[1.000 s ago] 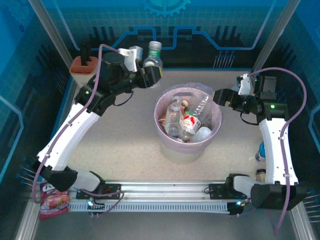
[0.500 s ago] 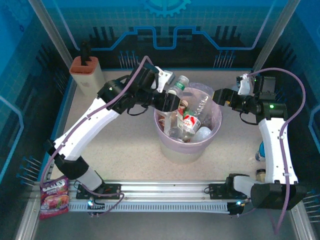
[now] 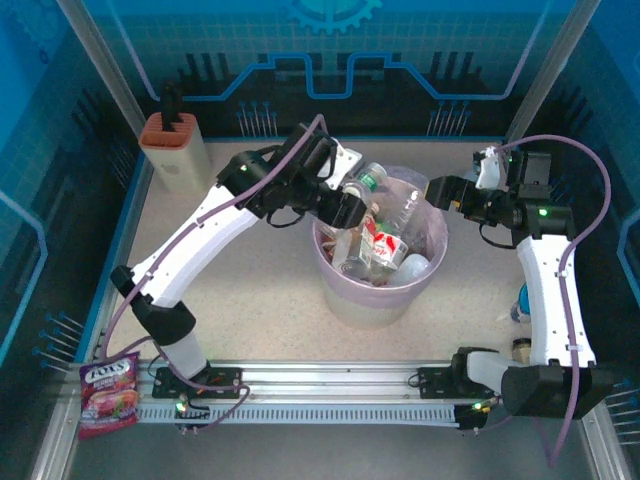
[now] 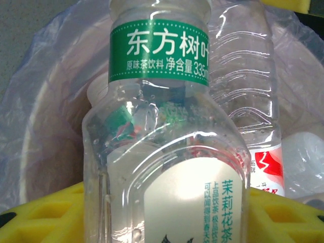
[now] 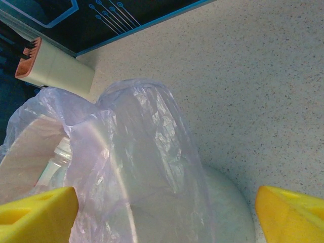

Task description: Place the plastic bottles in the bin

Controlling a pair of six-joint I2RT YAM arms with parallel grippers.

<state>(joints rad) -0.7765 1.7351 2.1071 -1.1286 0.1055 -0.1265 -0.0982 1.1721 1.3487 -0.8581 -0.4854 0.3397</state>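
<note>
Speckled beige tabletop (image 3: 250,275) is walled by blue panels (image 3: 420,40). Above the bin (image 3: 347,302), a green-banded bottle (image 4: 167,167) is clasped by the left gripper (image 3: 352,205); the right gripper (image 3: 436,192) is spread wide.

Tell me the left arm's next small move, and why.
Probably open the left gripper and let go. It grips the green-labelled bottle above the mouth of the bin, with the binned bottles just beyond it in the left wrist view, so it should fall inside.
</note>
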